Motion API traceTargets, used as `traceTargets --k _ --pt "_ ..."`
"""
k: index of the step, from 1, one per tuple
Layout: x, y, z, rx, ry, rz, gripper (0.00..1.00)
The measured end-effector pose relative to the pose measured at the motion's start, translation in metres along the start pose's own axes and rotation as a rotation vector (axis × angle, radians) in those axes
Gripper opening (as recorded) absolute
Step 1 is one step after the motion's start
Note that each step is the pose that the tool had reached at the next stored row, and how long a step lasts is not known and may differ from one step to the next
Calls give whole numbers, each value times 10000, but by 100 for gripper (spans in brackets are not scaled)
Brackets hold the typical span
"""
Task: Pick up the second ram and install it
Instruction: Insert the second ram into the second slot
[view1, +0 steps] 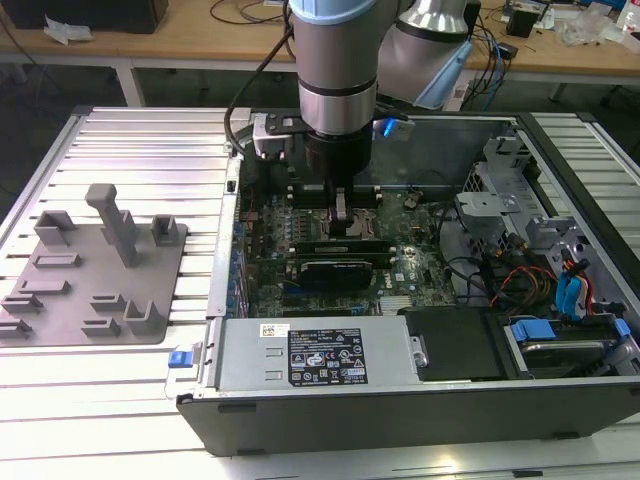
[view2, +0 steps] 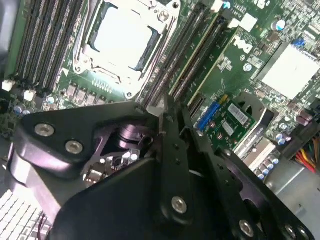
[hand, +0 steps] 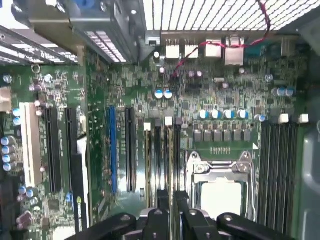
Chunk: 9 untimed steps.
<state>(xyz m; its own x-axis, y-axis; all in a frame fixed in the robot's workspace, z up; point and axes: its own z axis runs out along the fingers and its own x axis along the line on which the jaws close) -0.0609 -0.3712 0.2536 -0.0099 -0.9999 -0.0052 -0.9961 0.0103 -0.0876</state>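
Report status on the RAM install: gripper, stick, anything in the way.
Gripper down inside the open case, fingertips at the memory slots beside the CPU socket. Second ram not discernible. Black expansion card close alongside.

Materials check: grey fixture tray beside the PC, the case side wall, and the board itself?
Fixture tray: matte grey plastic by its look, possibly printed; uniform, no glints.
Case wall: dark painted sheet metal, folded edges.
Motherboard: glossy green circuit laminate, fine traces, soldered parts.
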Motion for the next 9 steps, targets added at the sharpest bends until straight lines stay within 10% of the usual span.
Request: traceTargets --k 2,3,6,9 --pt "0 -21 4 -733 -10 4 17" --pt "0 -25 5 -912 -10 5 17" --pt "-1 -47 8 -973 -11 5 17" --pt "-2 -285 28 -975 -9 5 17"
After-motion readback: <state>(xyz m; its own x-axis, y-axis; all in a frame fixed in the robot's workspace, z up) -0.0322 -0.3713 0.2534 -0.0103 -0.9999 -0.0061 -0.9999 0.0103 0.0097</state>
